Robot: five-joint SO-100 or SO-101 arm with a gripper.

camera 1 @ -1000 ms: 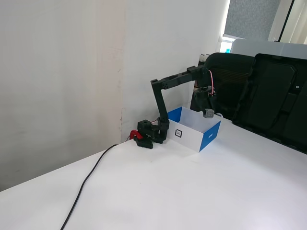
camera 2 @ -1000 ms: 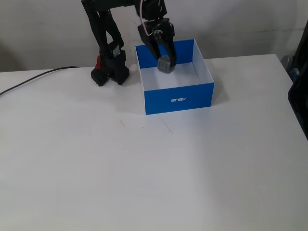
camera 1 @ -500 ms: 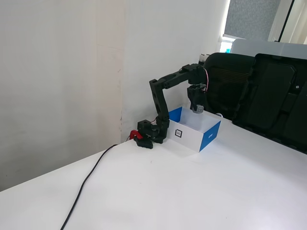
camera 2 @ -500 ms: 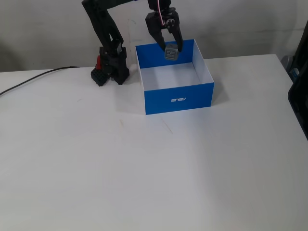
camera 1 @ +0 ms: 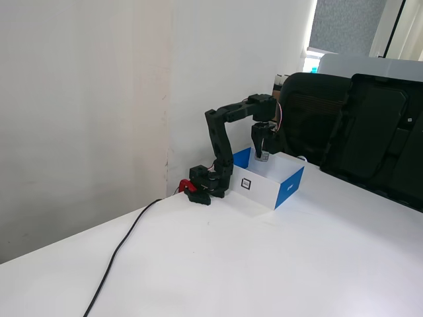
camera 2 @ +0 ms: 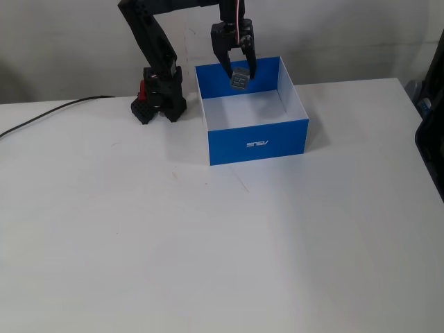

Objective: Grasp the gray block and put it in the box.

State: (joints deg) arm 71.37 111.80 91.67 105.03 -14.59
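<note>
The gray block [camera 2: 240, 80] is a tiny cube with dark marks, held between my gripper's fingers. My gripper [camera 2: 239, 75] points down above the open box [camera 2: 257, 143], over its back part. In the other fixed view the gripper [camera 1: 262, 154] hangs just above the box [camera 1: 261, 188], which shows a white side with a black-and-white square marker [camera 1: 246, 184]. The block [camera 1: 263, 156] shows at the fingertips there, small and gray. The box stands on the white table beside the arm's base.
The arm's base [camera 2: 158, 103] with a red clamp stands left of the box. A black cable [camera 2: 48, 112] runs left across the table. A black chair [camera 1: 310, 115] and a dark case [camera 1: 380, 135] stand behind the table in a fixed view.
</note>
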